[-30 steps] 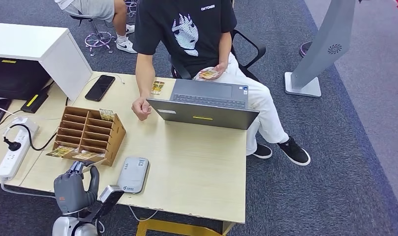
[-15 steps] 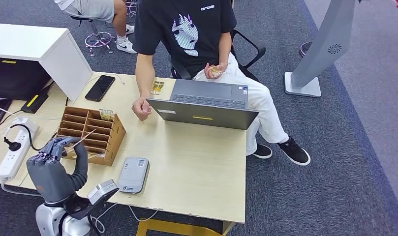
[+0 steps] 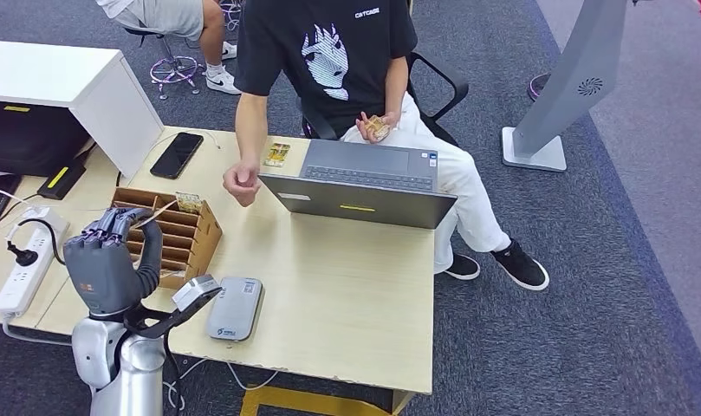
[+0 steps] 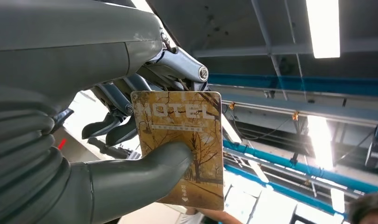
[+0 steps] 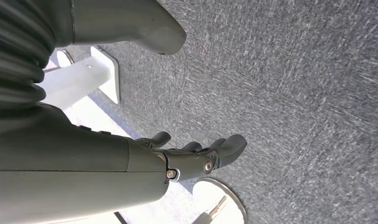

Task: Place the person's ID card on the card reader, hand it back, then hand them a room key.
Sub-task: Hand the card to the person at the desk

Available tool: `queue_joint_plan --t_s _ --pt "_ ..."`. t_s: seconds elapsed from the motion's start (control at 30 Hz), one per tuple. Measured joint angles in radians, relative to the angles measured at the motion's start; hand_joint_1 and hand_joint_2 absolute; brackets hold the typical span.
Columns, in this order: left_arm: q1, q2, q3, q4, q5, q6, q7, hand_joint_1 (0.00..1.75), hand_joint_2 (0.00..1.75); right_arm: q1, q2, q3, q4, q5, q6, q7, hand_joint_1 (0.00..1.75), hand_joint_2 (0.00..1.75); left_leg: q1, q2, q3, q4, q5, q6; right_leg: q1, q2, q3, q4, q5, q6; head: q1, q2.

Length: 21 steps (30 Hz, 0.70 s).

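So we've got a light wood surface (image 3: 347, 295) here. Sitting on it: an open grey laptop (image 3: 364, 184) at the far edge, a wooden slotted card rack (image 3: 178, 232) on the left, a grey card reader (image 3: 235, 308) just beside the rack, a black phone (image 3: 176, 154), one card (image 3: 277, 154) near the laptop, and a white power strip (image 3: 19, 276).

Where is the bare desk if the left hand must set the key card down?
Bare desk runs from the card reader to the right edge, in front of the laptop. Crowded: around the wooden card rack and power strip by the left hand holding the key card.
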<state>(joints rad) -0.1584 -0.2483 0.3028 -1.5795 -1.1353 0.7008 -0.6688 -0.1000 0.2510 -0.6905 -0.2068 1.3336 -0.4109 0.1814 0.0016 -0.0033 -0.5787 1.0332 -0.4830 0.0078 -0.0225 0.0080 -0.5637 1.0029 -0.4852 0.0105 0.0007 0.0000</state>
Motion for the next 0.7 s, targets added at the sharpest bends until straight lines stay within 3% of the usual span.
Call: queue_joint_plan --t_s 0.3,0.7 --pt "-0.131 0.079 0.085 0.171 -0.128 0.0 0.105 1.75 1.75 -0.006 0.0 0.013 0.0 0.006 0.018 0.001 0.0 1.75 0.0 0.0 0.0 0.0 0.0 0.0 0.0 0.0 0.0 0.0 0.0 0.0 0.0 0.0" --pt "-0.17 0.109 0.104 0.227 -0.132 0.0 0.112 1.75 1.75 -0.009 0.0 0.02 0.0 0.006 0.018 0.003 0.0 1.75 0.0 0.0 0.0 0.0 0.0 0.0 0.0 0.0 0.0 0.0 0.0 0.0 0.0 0.0"
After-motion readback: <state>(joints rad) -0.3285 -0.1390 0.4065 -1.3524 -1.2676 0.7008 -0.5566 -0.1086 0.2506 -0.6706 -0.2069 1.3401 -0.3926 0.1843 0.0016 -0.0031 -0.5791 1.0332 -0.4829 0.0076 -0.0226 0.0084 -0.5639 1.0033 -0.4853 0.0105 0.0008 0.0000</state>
